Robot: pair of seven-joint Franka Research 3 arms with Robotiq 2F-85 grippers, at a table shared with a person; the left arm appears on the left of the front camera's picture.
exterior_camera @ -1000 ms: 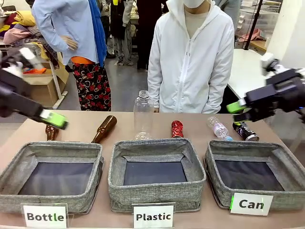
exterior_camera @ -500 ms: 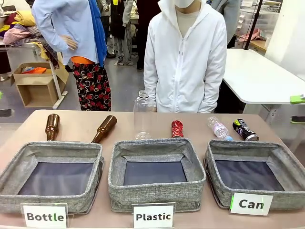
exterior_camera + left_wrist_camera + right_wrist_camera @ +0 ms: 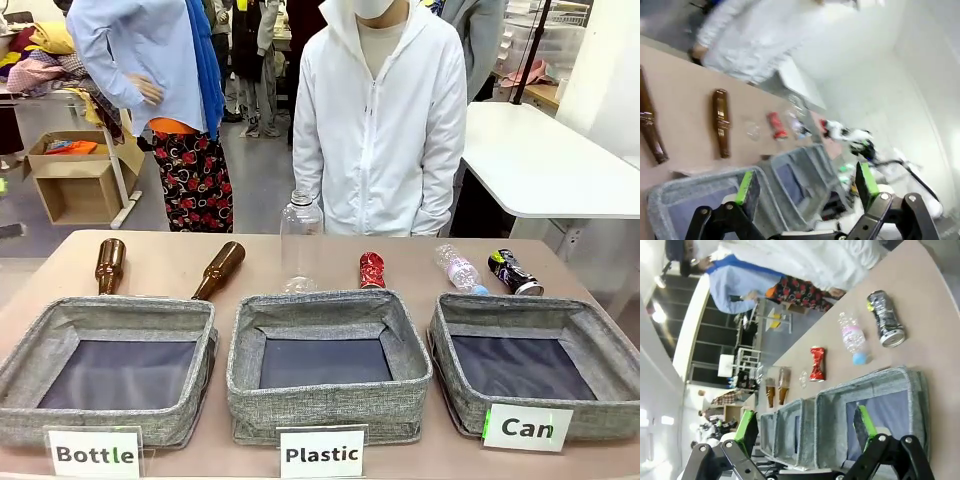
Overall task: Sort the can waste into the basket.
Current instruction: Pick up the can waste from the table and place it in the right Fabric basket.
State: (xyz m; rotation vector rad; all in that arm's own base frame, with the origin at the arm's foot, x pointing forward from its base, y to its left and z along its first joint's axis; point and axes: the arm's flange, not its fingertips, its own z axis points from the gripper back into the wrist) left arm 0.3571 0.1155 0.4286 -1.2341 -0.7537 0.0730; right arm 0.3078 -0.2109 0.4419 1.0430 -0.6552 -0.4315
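Observation:
A crushed red can [image 3: 372, 270] lies on the table behind the middle basket, and a black can with silver print [image 3: 515, 273] lies at the far right; both also appear as the red can [image 3: 816, 363] and black can [image 3: 885, 325] in the right wrist view. The grey basket marked "Can" [image 3: 590, 336] stands at the front right with nothing in it. My left gripper [image 3: 805, 186] is open off to the left of the baskets, well away from the red can [image 3: 776, 125]. My right gripper [image 3: 805, 429] is open, off the table's right side, near the Can basket [image 3: 900, 377].
Baskets marked "Plastic" [image 3: 245, 350] and "Bottle" [image 3: 35, 345] stand left of the Can basket. Two brown glass bottles [image 3: 219, 270] and clear plastic bottles [image 3: 300, 243] lie along the far side. A person in a white jacket [image 3: 385, 130] stands behind the table.
Both arms have pulled back out of the front view, the left one leftward and the right one rightward. The person in white has shifted slightly left. The cans have not moved.

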